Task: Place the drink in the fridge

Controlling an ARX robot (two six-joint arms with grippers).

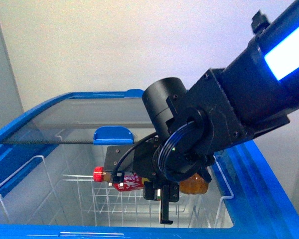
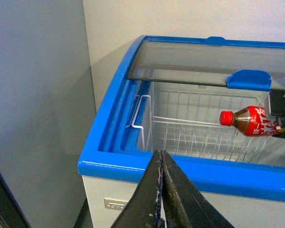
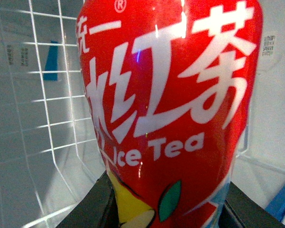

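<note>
Crosswise, drink (image 1: 127,181) between right gripper (image 1: 154,191) fingers

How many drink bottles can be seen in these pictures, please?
1. The clear plastic bottle of amber tea with red cap and red label lies sideways in the right tool, above the white wire basket inside the blue-rimmed white chest freezer. The arm may hide others.

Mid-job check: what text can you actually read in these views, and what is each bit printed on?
"Ice Tea": white letters on the drink's red label, held in the right gripper.
Large white Chinese characters and an "®" mark: same label.
Small print on the fridge's inner wall: too blurred to read.
Small lettering on the inner back wall: too small.
</note>
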